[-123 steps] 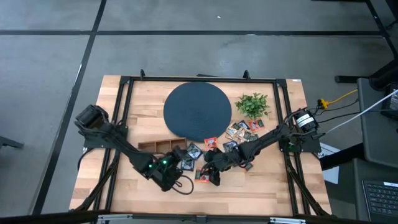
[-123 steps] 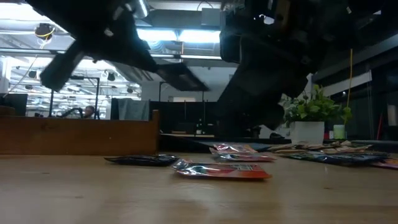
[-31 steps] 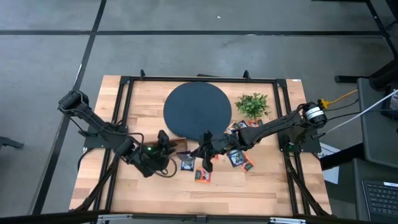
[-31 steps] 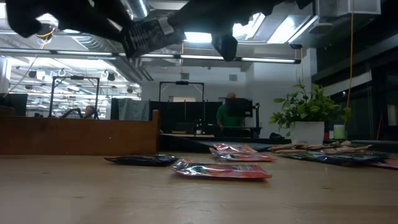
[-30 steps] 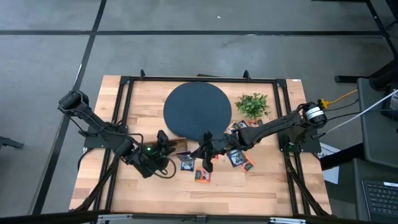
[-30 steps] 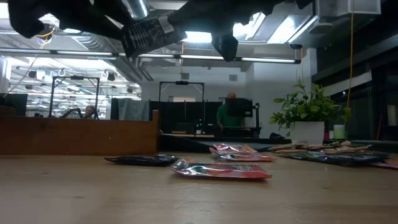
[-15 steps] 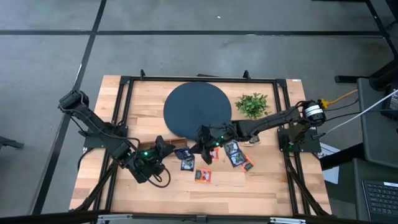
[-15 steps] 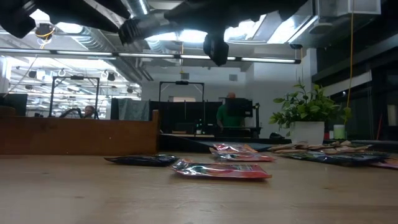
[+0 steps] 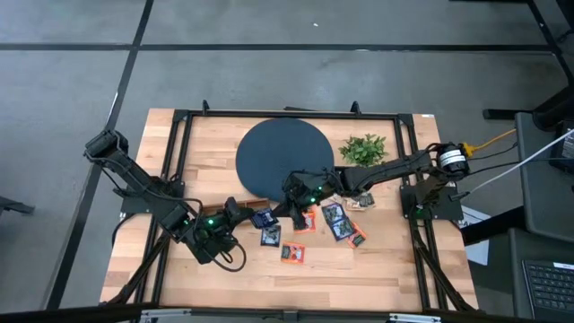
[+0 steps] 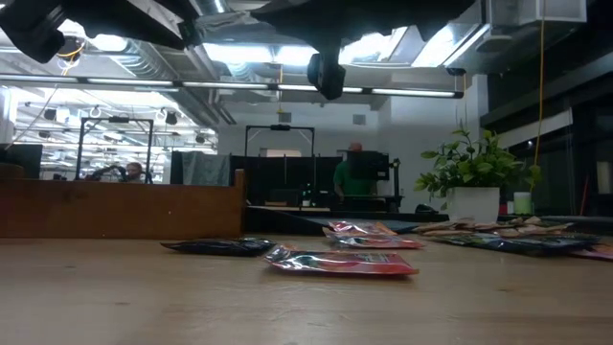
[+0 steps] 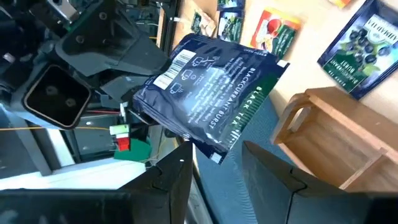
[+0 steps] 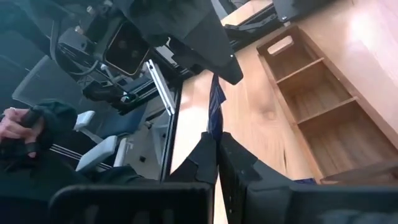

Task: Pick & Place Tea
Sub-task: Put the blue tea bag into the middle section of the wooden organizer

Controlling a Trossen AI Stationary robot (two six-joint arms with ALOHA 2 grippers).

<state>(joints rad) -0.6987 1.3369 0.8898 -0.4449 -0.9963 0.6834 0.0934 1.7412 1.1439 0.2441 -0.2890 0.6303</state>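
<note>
A dark blue tea sachet [image 11: 205,93] marked blackcurrant hangs in the air between my two grippers, above the table's middle [image 9: 261,218]. My right gripper [image 12: 217,152] reaches in from the table's right [image 9: 280,215] and is shut on it. My left gripper [image 11: 216,165], at the left [image 9: 240,212], is open, and the sachet's near corner [image 11: 214,155] lies between its fingers. More tea sachets [image 9: 336,220] lie flat on the table, red and dark ones among them. My right gripper pinches one edge of the sachet [image 12: 215,134] between its two fingers, coming about level from the table's right. In its wrist view the sachet shows edge-on, running away toward my left gripper. It is lifted clear of the table. My left gripper: whether its fingers [image 11: 183,162] touch the sachet's corner I cannot tell.
A wooden compartment tray [image 11: 336,134] stands just beyond my left gripper, by the round dark disc [image 9: 284,157]. A small green plant [image 9: 364,150] stands at the far right. Single sachets [image 9: 293,254] lie toward the near edge. A person [image 10: 356,177] stands in the room behind.
My right gripper has carried the sachet toward the table's left, closer to my left gripper, and has turned a little. In the low view the sachet has gone up and left behind the arms. My left gripper has risen a little and opened partway.
</note>
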